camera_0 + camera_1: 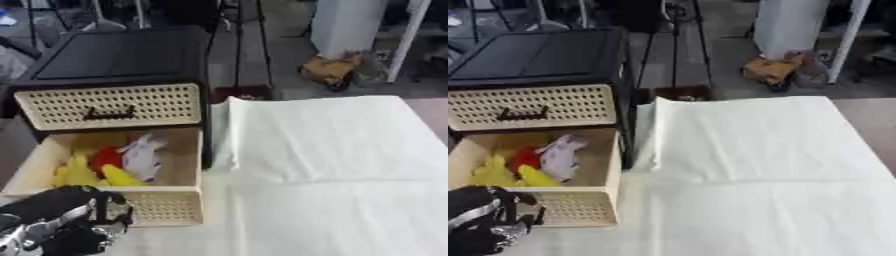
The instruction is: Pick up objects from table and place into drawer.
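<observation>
Black and silver, the left hand (pixel 66 220) shows at the lower left corner, just before the front of the open drawer (pixel 166 206); I cannot tell if its fingers are apart or curled. Inside the drawer lie yellow things (pixel 83 174), a red thing (pixel 106 157) and a white packet (pixel 142 156). Behind stands the black cabinet (pixel 122 55) with its upper drawer (pixel 109 106) closed, and a white cloth (pixel 332 165) covers the table at the right.

Open cream drawer (pixel 179 165) with yellow, red and white objects (pixel 118 162) inside
</observation>
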